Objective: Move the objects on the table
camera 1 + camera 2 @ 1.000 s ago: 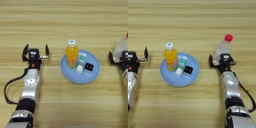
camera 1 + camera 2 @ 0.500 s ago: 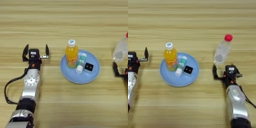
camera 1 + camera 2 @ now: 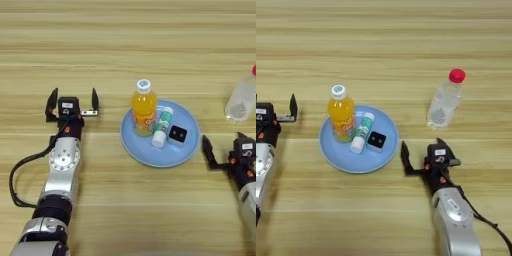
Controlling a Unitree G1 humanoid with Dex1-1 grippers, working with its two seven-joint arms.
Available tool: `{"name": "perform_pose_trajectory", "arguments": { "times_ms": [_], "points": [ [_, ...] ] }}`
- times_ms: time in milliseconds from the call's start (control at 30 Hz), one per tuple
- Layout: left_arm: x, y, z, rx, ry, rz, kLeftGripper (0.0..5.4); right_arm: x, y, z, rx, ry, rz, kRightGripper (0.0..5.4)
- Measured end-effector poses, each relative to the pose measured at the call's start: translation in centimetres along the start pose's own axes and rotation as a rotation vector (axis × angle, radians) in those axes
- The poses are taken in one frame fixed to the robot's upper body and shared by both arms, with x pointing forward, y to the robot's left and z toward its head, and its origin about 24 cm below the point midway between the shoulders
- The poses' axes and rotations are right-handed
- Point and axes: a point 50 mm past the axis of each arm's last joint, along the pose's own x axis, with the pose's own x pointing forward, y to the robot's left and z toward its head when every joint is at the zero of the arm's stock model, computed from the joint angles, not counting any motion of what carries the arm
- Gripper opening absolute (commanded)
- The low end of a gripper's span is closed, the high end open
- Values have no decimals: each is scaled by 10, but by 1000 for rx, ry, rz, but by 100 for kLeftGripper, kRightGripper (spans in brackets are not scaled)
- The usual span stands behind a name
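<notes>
Nearest the camera, the right gripper (image 3: 428, 159) is sitting low on the table (image 3: 384, 40), just to the right of the blue plate (image 3: 338, 159) and on the near side of the clear water bottle (image 3: 444, 100) with the red cap. Its two black fingers are standing spread apart with nothing between them. The clear water bottle is standing upright on the bare wood, apart from those fingers.

Further out, the left gripper (image 3: 71, 104) is raised above the table to the left of the blue plate, level with the plate's far half. Its fingers are also standing wide apart and are holding nothing.

The three task objects are lying together on the blue plate, between the two grippers. The orange-drink bottle (image 3: 143, 108) is standing upright at the plate's far left, so its long axis is vertical. The teal-and-white tube (image 3: 162, 127) is lying just to its right, with the long axis running near to far and tilted slightly; its white end is pointing toward the robot. The black square block (image 3: 178, 134) is sitting just to the right of the tube.

The relation governing the next move is judged as follows: the block and tube are lying up and to the left of the right gripper, which is nearer to them; the orange-drink bottle is lying nearer the left gripper.
</notes>
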Motion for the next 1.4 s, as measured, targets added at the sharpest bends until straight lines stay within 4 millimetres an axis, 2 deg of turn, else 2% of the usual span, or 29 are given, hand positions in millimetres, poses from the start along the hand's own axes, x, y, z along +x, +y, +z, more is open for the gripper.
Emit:
{"name": "perform_pose_trajectory", "arguments": {
  "times_ms": [200,533,867,1100,1400],
  "points": [
    [0,0,0,0,2,-1,540,3,-6,26,-6,-91,-19,538],
    [2,-1,-2,0,9,-5,540,3,-11,35,-25,-119,-44,538],
    [2,-1,-2,-1,-3,-6,540,13,0,48,-35,-199,20,538],
    [4,-1,18,-6,-99,-8,540,31,5,54,-37,-235,45,538],
    [-20,-5,39,-6,-163,-109,540,48,13,59,-33,-263,74,538]
  ]
}}
